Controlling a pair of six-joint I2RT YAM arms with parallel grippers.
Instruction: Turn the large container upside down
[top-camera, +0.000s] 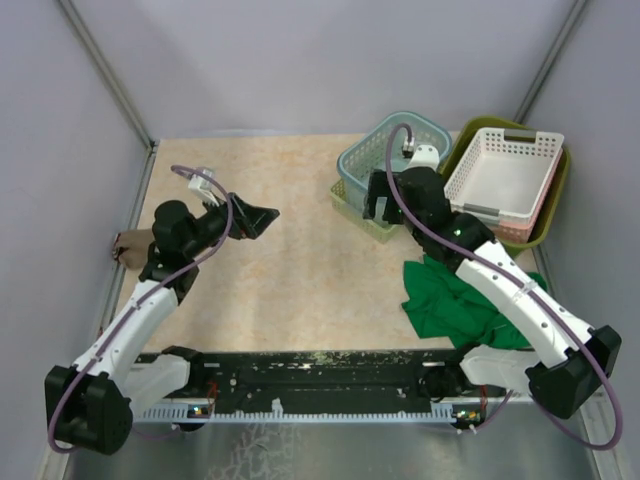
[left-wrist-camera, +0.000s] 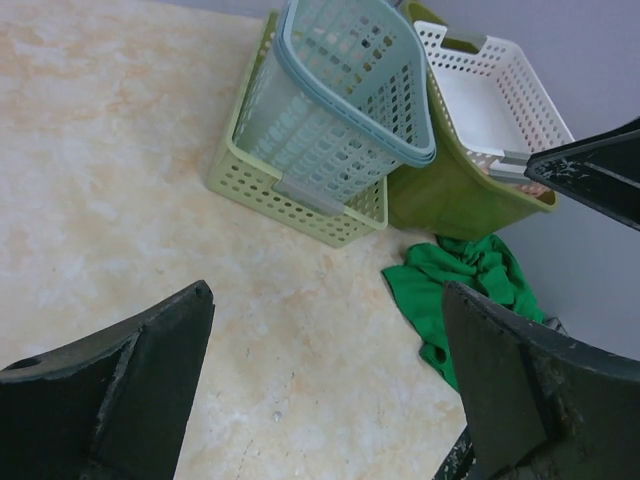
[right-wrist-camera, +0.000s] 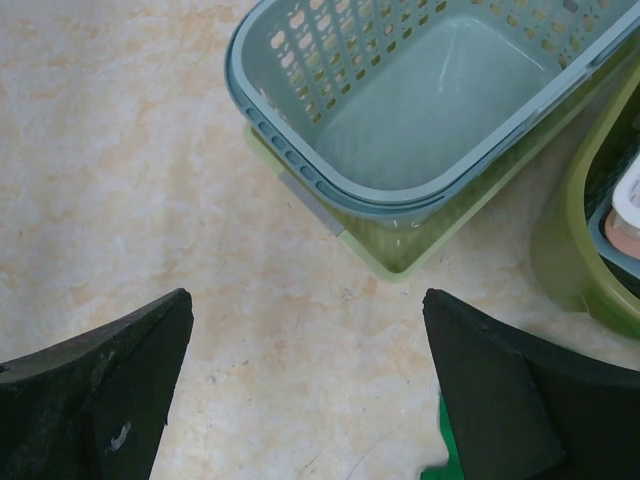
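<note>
Large container (top-camera: 488, 123): blue-grey basket, upright with its mouth up, nested tilted in the pale yellow-green basket just beside the dark olive-green tub, on that tub's left-arm side.
Load: none; a white basket (top-camera: 505, 180) lies slanted inside the tub and covers most of its opening.
Long axis: seems to run slantwise from near left to far right, though the right arm hides too much of the rim to be sure.
Direction from jaws: the right jaws hover over the blue-grey basket's near left corner, so the rest of it lies to their right and slightly farther off. The right wrist view catches much of its open mouth at the top edge.
Nearer arm: the right arm (top-camera: 500, 290); the left arm (top-camera: 190, 235) is well apart, left of the blue-grey basket.
Right jaws: spread wide, holding nothing.
Left jaws: spread wide, holding nothing, aimed towards the blue-grey basket.
Pale yellow-green basket (left-wrist-camera: 290, 195): under the blue-grey basket, which nests tilted in it.
Green cloth (top-camera: 450, 300): on the desk, nearer than the blue-grey basket.
Next move, as a judgement: the right jaws must close on the blue-grey basket's near left rim.
</note>
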